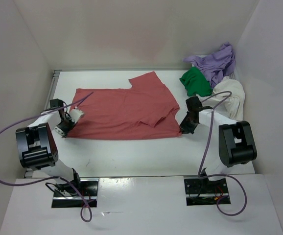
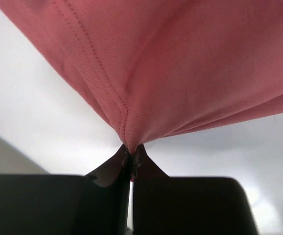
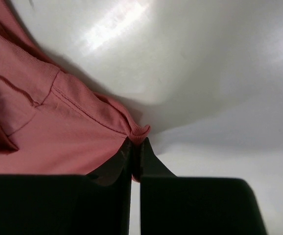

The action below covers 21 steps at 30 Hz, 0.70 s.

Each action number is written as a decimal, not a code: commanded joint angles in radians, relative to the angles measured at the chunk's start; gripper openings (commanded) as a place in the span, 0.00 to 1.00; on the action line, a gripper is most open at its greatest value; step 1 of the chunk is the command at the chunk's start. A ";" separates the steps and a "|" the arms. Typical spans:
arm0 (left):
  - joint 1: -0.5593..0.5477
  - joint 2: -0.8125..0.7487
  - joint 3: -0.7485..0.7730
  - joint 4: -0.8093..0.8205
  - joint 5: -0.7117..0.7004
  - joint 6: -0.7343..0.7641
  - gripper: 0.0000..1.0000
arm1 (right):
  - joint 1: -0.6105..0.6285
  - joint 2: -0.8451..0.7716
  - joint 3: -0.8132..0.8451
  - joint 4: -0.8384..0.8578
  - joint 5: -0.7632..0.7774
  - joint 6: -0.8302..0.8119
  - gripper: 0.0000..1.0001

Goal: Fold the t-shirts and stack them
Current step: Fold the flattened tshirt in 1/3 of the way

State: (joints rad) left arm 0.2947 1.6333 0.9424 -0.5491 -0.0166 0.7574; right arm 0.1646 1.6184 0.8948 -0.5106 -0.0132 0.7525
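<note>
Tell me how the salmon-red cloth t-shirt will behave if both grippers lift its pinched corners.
Probably floppy: the salmon-red cloth t-shirt gathers into folds at the left gripper. It would likely sag between that and the right gripper, being pinched only at two near corners. The thin cloth might slip out under a hard tug.

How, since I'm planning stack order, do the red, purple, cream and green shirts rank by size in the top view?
1. red shirt, spread flat.
2. purple shirt, cream shirt: bunched, too alike to rank.
3. green shirt.
</note>
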 commanded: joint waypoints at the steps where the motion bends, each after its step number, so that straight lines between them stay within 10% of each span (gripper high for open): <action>1: 0.017 -0.110 -0.056 -0.057 -0.106 0.078 0.00 | -0.013 -0.113 -0.034 -0.131 0.088 0.042 0.00; 21: 0.017 -0.242 -0.179 -0.253 -0.258 0.022 0.10 | 0.228 -0.298 -0.111 -0.379 0.130 0.338 0.14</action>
State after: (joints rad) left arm 0.2993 1.4162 0.7712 -0.7570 -0.2195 0.8043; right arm 0.3866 1.3632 0.7906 -0.8379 0.0746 1.0550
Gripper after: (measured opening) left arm 0.091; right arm 0.139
